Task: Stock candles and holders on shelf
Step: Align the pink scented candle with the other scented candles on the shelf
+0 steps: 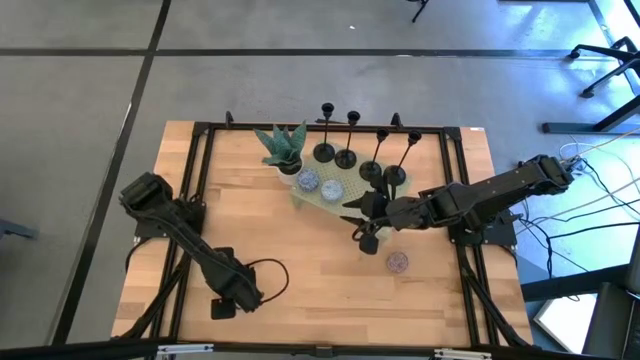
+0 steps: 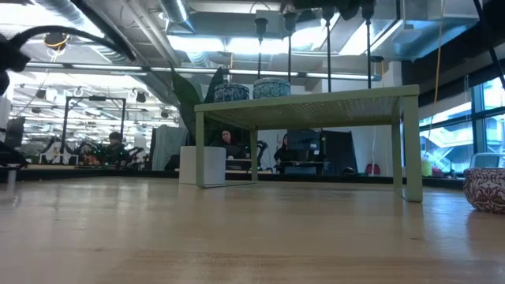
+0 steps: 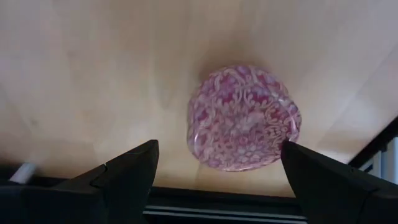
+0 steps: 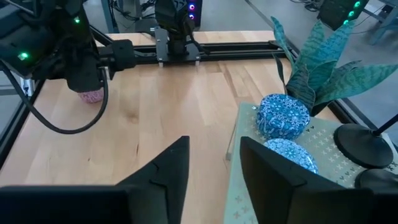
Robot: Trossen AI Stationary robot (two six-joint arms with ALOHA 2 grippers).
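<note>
Two blue candles (image 1: 308,181) (image 1: 332,187) lie flat on the pale green shelf (image 1: 322,203), beside four black holders (image 1: 346,157) that stand on their disc bases. One pink candle (image 1: 397,262) lies on the table right of centre. Another pink candle (image 3: 244,118) lies on the wood at the near left. My left gripper (image 3: 219,149) points down over it, open, with a finger on either side and apart from it. In the high view the left gripper (image 1: 224,300) hides this candle. My right gripper (image 4: 214,155) hangs open over the shelf's near edge, with nothing between its fingers.
A green potted plant (image 1: 283,145) stands at the shelf's far left corner. A black frame rail (image 1: 190,180) runs round the tabletop, close to the left gripper's candle. Bare wood (image 1: 310,270) spreads between the two arms.
</note>
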